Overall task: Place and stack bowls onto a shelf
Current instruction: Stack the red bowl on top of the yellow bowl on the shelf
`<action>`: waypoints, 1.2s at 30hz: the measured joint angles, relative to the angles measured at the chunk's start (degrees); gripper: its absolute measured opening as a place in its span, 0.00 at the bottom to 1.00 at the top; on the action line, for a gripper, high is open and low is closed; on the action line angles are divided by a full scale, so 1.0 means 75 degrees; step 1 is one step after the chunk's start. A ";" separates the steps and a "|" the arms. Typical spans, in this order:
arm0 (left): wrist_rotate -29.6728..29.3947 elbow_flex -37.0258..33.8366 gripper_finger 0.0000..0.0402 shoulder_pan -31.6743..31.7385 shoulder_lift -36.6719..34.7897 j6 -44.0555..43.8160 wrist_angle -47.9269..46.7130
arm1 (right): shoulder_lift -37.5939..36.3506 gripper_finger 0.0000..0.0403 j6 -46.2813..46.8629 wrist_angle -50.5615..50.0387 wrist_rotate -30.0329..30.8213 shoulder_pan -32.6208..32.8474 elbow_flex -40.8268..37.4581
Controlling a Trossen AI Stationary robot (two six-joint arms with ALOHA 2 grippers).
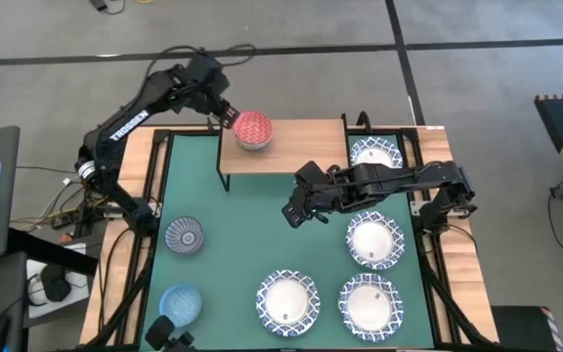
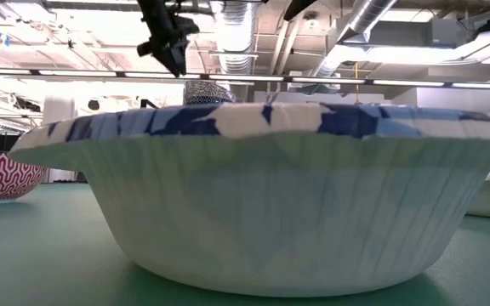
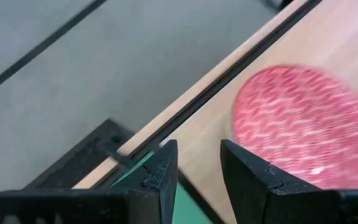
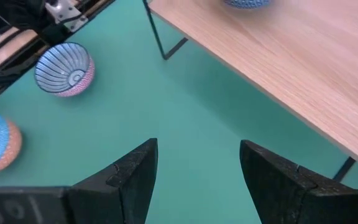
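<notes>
The light-wood shelf [image 1: 291, 152] stands at the far side of the green mat. A red bowl [image 1: 252, 128] sits on its left part. My left gripper [image 1: 227, 114] hovers open just left of that bowl; in the left wrist view the red bowl [image 3: 303, 124] lies beside the left gripper [image 3: 197, 171]. My right gripper [image 1: 294, 211] hangs open over the mat's middle, in front of the shelf. The grey-blue bowl [image 1: 184, 236] and light blue bowl [image 1: 180, 303] rest on the mat's left. Several white bowls [image 1: 374, 241] sit on the right. No yellow bowl shows.
One white bowl [image 1: 375, 154] lies beside the shelf's right end. Another white bowl [image 2: 270, 195] fills the low view. The right wrist view shows the shelf's thin black leg [image 4: 160, 37] and bare green mat [image 4: 197, 106] between the bowls and the shelf.
</notes>
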 joint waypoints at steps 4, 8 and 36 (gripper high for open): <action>-0.0118 -0.0096 0.27 -0.0148 0.0008 0.0013 0.0078 | 0.0048 0.63 0.0000 0.0187 -0.0003 0.0000 0.0000; -0.0161 -0.0825 0.27 -0.0303 0.0009 -0.0007 0.0357 | 0.0052 0.63 0.0057 0.0183 0.0002 0.0040 -0.0006; -0.0456 -0.1250 0.27 -0.0331 0.0102 -0.0138 0.0976 | 0.0050 0.63 0.0469 0.0183 -0.0003 0.0239 -0.0006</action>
